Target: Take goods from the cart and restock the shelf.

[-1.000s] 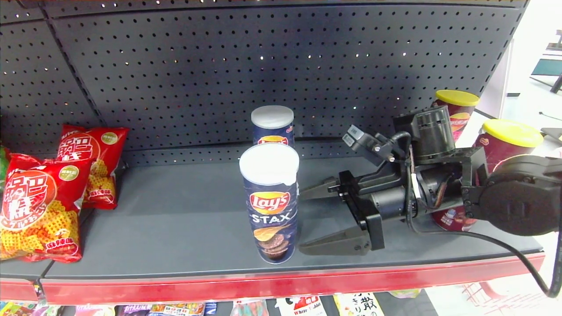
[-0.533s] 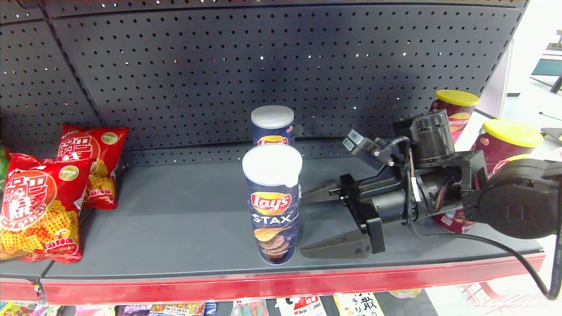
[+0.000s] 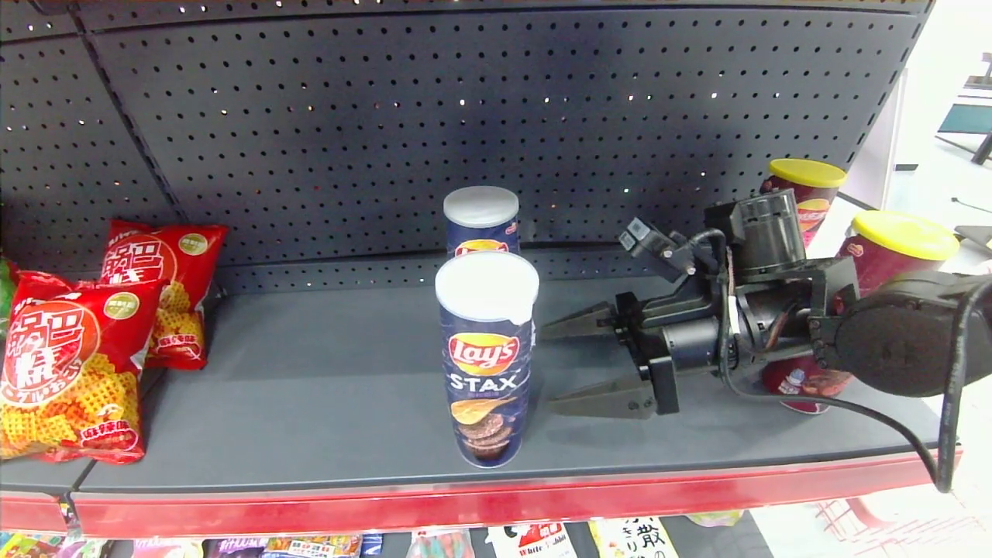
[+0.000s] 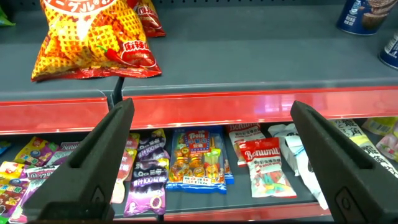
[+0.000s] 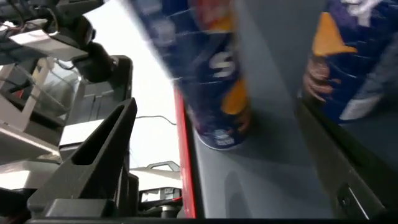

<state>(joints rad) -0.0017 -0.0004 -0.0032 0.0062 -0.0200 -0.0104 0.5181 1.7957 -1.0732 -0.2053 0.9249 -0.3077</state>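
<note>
The front chip can, frame centre, looks light, stiff, smooth and tippy; mid-body suits a hold. The right gripper sits just beside it, jaws open; the left gripper is open too, but away from the can.

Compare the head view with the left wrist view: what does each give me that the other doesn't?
Head view: the right gripper, open over the shelf, the yellow-lidded cans at its right end, and the pegboard back. Left wrist view: the left gripper, open, and the lower-shelf packets in full; the head view catches just their tops. Both: the red snack bag, the red shelf edge and the two blue cans, cropped at the wrist picture's border.
</note>
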